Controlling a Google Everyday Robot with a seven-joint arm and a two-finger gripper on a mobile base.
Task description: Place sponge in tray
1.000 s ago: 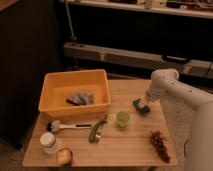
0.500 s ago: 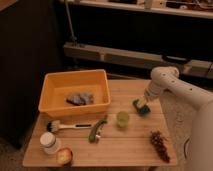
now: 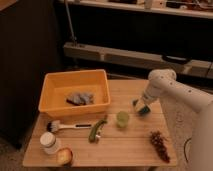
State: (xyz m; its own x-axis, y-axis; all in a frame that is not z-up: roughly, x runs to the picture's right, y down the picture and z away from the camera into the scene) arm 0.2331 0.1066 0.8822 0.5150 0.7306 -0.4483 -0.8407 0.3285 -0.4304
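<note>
An orange tray [image 3: 75,76] stands at the back left of the wooden table [image 3: 125,147], with a grey crumpled cloth [image 3: 80,97] inside it. A dark green sponge [image 3: 142,109] lies on the table's right side, well right of the tray. My gripper [image 3: 140,105] hangs from the white arm [image 3: 162,85], right over the sponge and touching or nearly touching it. The arm hides part of the sponge.
A small green cup [image 3: 122,118] stands just left of the sponge. A white dish brush [image 3: 67,126] and a green-handled tool [image 3: 97,130] lie in front of the tray. A white bottle [image 3: 49,142] and an apple [image 3: 64,156] are front left, and dark grapes [image 3: 159,142] front right.
The gripper has edged slightly left at the sponge. The sponge and the other objects have not visibly moved.
</note>
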